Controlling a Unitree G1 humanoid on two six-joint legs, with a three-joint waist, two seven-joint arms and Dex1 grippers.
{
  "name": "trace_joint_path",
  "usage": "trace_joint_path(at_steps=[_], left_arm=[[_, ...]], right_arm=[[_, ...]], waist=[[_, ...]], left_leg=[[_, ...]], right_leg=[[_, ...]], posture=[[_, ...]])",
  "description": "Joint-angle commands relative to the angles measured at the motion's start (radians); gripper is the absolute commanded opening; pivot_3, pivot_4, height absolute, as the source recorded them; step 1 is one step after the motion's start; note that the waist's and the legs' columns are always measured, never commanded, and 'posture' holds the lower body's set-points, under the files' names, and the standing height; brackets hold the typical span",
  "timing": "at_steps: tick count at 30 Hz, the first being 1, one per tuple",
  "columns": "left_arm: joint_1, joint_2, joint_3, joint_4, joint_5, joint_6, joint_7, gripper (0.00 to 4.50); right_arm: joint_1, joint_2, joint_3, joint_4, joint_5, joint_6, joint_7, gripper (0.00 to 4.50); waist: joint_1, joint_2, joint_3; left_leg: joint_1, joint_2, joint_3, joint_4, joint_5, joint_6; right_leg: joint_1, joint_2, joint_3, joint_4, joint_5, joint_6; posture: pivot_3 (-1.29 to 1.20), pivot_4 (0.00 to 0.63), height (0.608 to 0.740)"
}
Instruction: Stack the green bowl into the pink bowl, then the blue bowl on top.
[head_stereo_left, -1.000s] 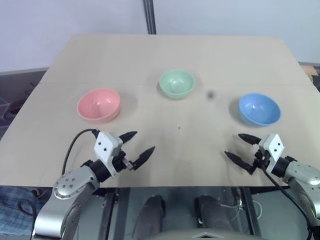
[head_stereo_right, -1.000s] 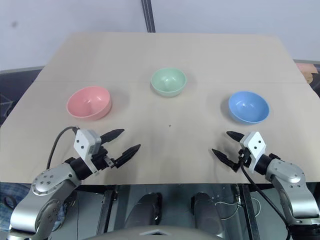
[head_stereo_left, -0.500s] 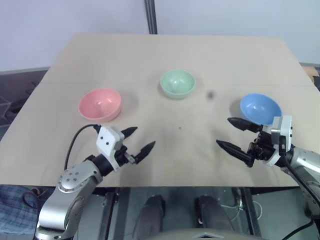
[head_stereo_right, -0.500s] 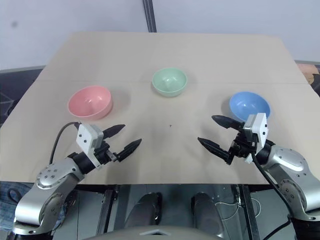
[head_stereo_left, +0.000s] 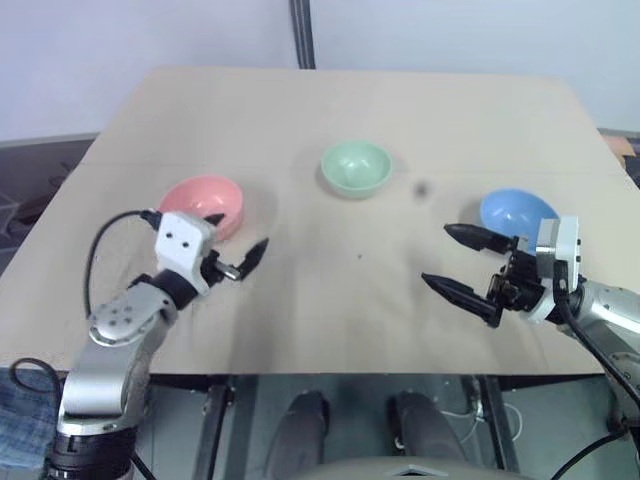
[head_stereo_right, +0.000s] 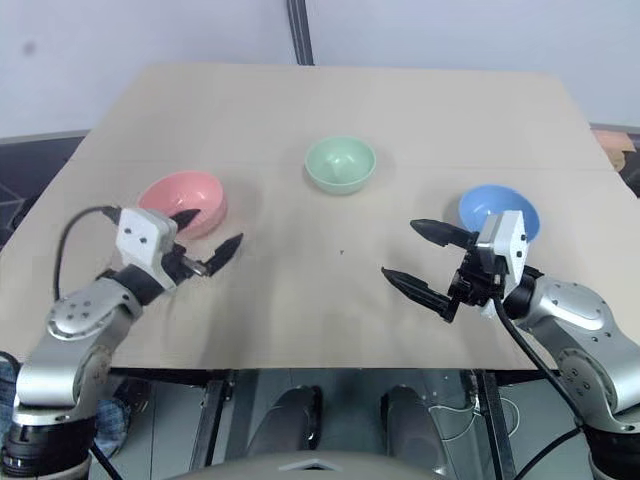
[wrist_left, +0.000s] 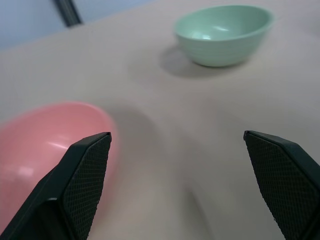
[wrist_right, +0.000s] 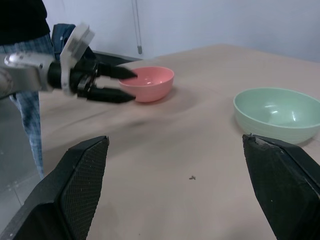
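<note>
While both grippers gape wide and hold nothing, the pink bowl (head_stereo_left: 204, 204), green bowl (head_stereo_left: 355, 167) and blue bowl (head_stereo_left: 518, 214) sit empty, apart, mid-frame.

Both arms were silver-grey metal with rounded joints, each ending in a white camera block and two tapered black fingers (head_stereo_left: 254, 249), with a black cable looping off each wrist.

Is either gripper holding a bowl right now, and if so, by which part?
Nothing is held. The left gripper and right gripper are both open above the table, the left one with a finger over the pink bowl's rim.
</note>
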Motion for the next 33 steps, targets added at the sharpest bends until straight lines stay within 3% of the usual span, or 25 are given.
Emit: trace_joint_path(at_steps=[1,13,23,27,30,33], left_arm=[[-0.024,0.017,0.035,0.004,0.034,-0.012,0.03,4.5],[-0.026,0.022,-0.012,0.14,0.16,0.066,0.097,4.5],[-0.114,0.062,-0.095,0.243,0.214,0.042,0.028,4.5],[-0.131,0.073,-0.102,0.273,0.222,0.023,0.006,3.43],[-0.142,0.076,-0.111,0.291,0.23,0.01,-0.004,2.05],[-0.149,0.073,-0.119,0.302,0.235,0.002,-0.013,0.33]], right_arm=[[-0.011,-0.003,-0.005,-0.004,-0.013,-0.028,0.01,4.48],[-0.03,0.009,0.013,0.009,-0.059,-0.059,0.006,4.48],[-0.013,0.024,0.015,0.008,-0.092,-0.079,-0.009,4.48],[-0.004,0.033,0.011,0.008,-0.105,-0.088,-0.017,4.5],[0.002,0.037,0.013,0.015,-0.116,-0.1,-0.016,4.5],[0.004,0.04,0.015,0.019,-0.122,-0.109,-0.016,4.5]], waist=[[0.0,0.0,0.0],[-0.002,0.001,0.001],[-0.002,0.001,0.001],[-0.003,0.001,0.001],[-0.003,0.001,0.001],[-0.003,0.001,0.001]], left_leg=[[0.0,0.0,0.0,0.0,0.0,0.0],[-0.001,0.0,-0.001,-0.001,0.0,0.0],[-0.001,0.0,-0.001,-0.001,0.0,0.0],[-0.001,0.0,-0.001,-0.001,0.0,0.0],[-0.001,0.0,-0.001,-0.001,0.0,0.0],[-0.001,0.0,-0.001,-0.001,0.0,0.0]], right_leg=[[0.0,0.0,0.0,0.0,0.0,0.0],[-0.001,0.0,-0.001,0.001,0.0,0.0],[-0.001,0.0,-0.001,0.002,0.0,0.0],[-0.001,0.0,-0.001,0.002,0.0,0.0],[-0.001,-0.001,-0.001,0.002,0.0,0.0],[-0.001,-0.001,-0.001,0.002,0.0,0.0]], posture=[[0.0,0.15,0.74],[0.0,0.15,0.74],[0.0,0.15,0.74],[0.0,0.15,0.74],[0.0,0.15,0.74],[0.0,0.15,0.74]])
